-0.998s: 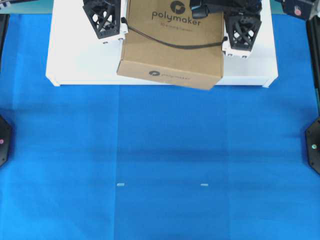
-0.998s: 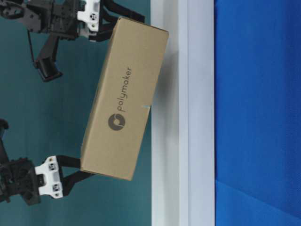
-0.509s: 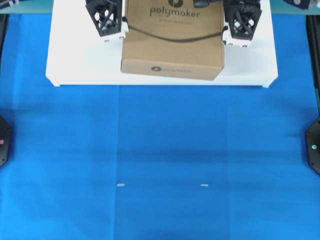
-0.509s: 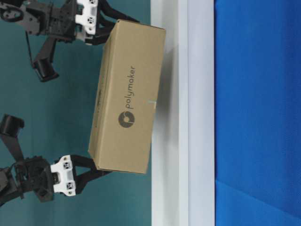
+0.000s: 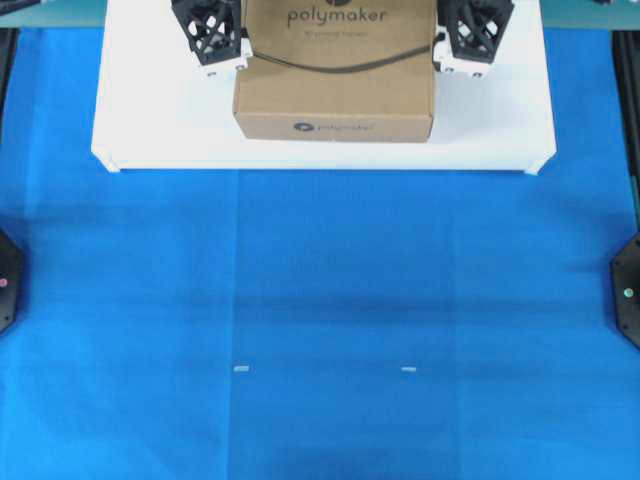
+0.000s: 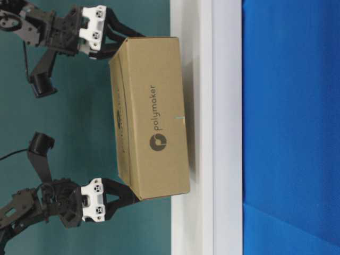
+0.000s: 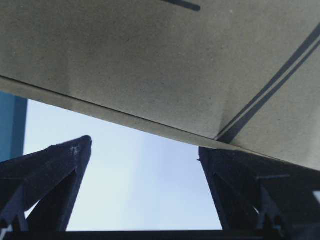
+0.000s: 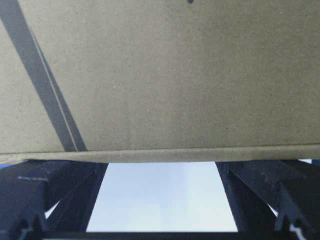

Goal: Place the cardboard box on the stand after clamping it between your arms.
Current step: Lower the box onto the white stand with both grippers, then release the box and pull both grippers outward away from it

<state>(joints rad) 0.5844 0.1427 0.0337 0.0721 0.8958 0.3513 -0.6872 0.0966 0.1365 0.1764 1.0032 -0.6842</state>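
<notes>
Lying flat between the two grippers, the cardboard box (image 5: 335, 90), logo face up, spanning straight from one to the other, so pressing in along that line being the whole of the hold; sitting just inward of the left gripper (image 5: 215, 40) and just inward of the right gripper (image 5: 468, 38), touching both, each equally near, neither arm having the advantage. Hanging over the stand (image 5: 160, 130), inside its edges, with white showing on both outer sides of the grippers and in front; appearing from table level to be meeting the white surface or hovering a hair above it, contact not being possible to tell for certain. Standing with jaws spread wide on both sides, nothing pinched inside either one, the spread fingers (image 7: 55, 175) pushing against the cardboard wall while bare white platform is showing through the gap between them; same picture from the right wrist, cardboard filling the view just ahead of the parted fingers (image 8: 55, 200). Judging the next move as settling the box the last bit downward, then drawing each gripper outward, away from its side. Stretching out below the stand, towards the camera side, the blue cloth (image 5: 320, 320)
</notes>
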